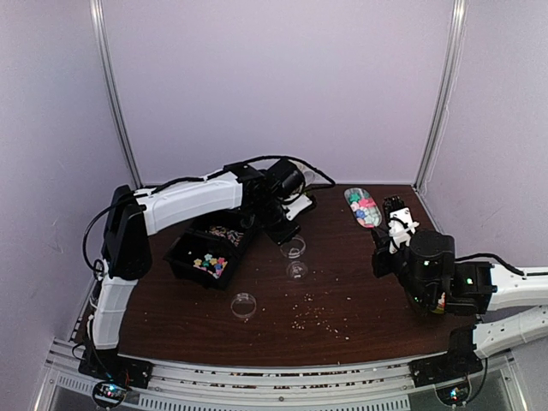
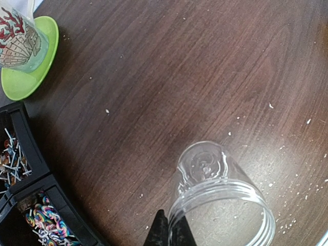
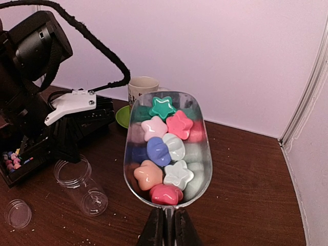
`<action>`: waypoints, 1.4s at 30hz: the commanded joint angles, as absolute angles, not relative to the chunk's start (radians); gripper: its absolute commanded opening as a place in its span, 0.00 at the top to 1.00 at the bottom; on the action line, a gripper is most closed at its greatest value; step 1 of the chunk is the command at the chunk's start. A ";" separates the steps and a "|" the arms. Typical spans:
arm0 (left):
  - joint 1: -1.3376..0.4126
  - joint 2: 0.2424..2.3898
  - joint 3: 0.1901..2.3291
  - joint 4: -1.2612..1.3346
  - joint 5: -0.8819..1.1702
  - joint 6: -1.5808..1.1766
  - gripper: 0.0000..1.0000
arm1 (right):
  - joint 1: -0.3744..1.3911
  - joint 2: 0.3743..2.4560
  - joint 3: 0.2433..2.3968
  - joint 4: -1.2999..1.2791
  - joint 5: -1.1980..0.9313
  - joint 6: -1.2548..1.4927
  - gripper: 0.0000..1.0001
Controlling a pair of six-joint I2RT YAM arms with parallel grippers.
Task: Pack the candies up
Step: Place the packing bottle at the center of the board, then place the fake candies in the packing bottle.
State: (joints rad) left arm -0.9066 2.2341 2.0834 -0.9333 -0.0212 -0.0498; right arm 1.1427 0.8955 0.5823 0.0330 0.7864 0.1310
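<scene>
Several star candies (image 3: 163, 148) fill the scoop (image 3: 206, 169) clenched in the right tool (image 3: 165, 224) above the desk (image 3: 246, 179), best carried level, then tipped slowly into the clear jar (image 2: 215, 189) the left tool (image 2: 168, 229) pinches.

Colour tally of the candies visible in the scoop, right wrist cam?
Green candy: 1
Pale pink candy: 1
Hot pink candy: 2
Blue candy: 1
White candy: 2
Peach candy: 1
Total: 8 showing in the scoop; any underneath are hidden.
</scene>
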 commanded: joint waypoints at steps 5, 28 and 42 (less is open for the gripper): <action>-0.900 2.256 2.157 -1.011 0.008 -0.055 1.00 | 1.138 0.891 0.596 0.050 0.800 0.132 1.00; -0.892 2.189 2.192 -1.023 -0.040 -0.107 0.46 | 1.133 0.889 0.628 -0.010 0.755 0.094 1.00; -0.708 1.676 1.606 -0.873 -0.081 -0.168 0.10 | 1.134 0.951 0.726 -0.094 0.557 0.023 1.00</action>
